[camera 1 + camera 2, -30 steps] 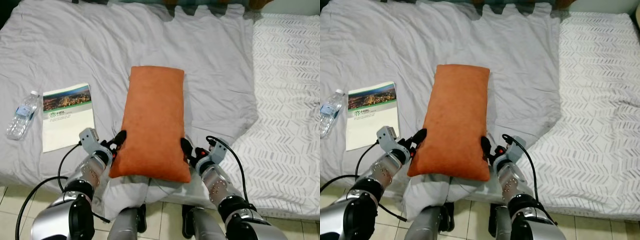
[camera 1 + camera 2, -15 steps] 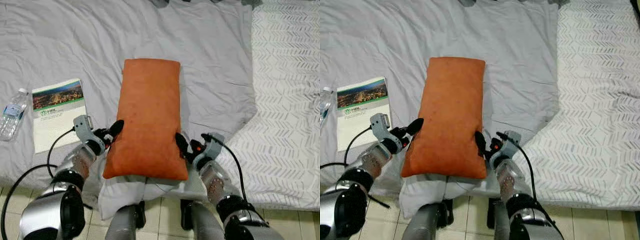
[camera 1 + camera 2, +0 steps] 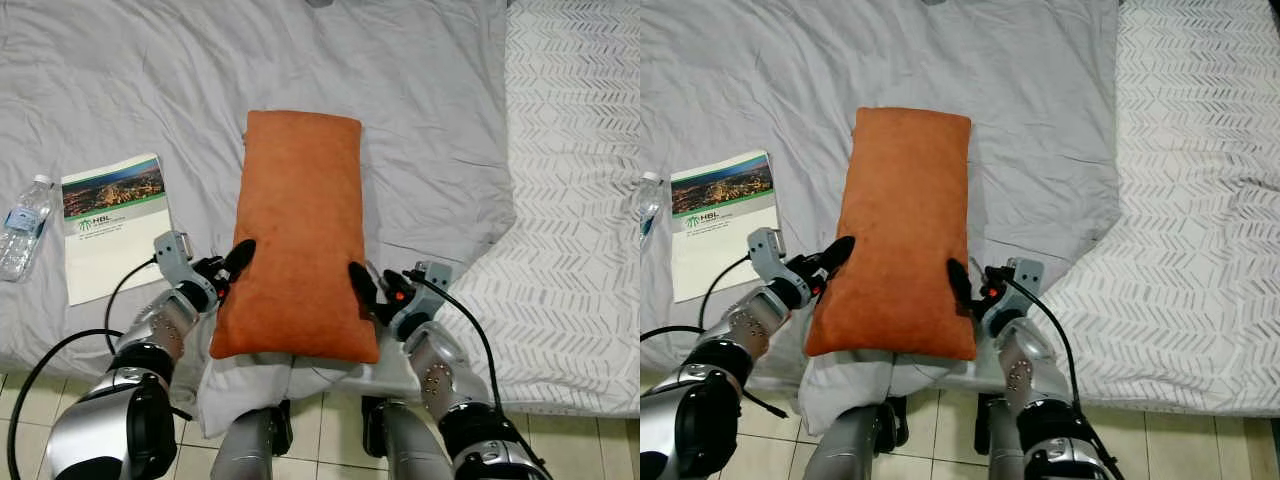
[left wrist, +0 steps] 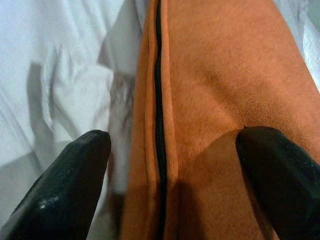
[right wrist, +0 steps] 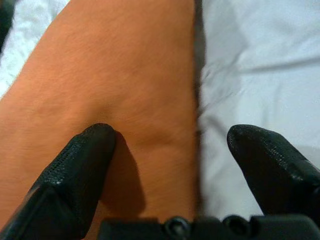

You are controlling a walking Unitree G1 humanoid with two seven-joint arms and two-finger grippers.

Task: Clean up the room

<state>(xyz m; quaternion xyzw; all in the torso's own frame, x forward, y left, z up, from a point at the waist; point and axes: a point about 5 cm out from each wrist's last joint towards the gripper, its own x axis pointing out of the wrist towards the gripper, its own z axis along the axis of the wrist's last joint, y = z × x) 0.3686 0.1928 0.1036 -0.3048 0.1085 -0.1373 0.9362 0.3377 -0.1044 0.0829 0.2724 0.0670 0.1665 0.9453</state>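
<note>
An orange pillow (image 3: 298, 232) lies lengthwise on the grey bedsheet (image 3: 130, 90), with its near end at the bed's front edge. My left gripper (image 3: 234, 266) is at the pillow's near left edge and is open. One finger (image 4: 272, 167) rests on the top face, and the other (image 4: 65, 175) is beside the zip seam over the sheet. My right gripper (image 3: 362, 286) is at the near right edge, also open. One of its fingers (image 5: 82, 165) dents the pillow (image 5: 125, 75), and the other (image 5: 270, 160) is over the sheet.
A booklet with a city photo (image 3: 113, 222) lies on the sheet left of the pillow. A plastic water bottle (image 3: 20, 225) lies beyond it at the far left. A white patterned mattress (image 3: 580, 200) is on the right. Tiled floor (image 3: 330, 440) and my legs show below.
The camera has tilted, so the whole scene has shifted. Each gripper's upper finger now reaches a little further onto the pillow's top. The pillow stays on the bed.
</note>
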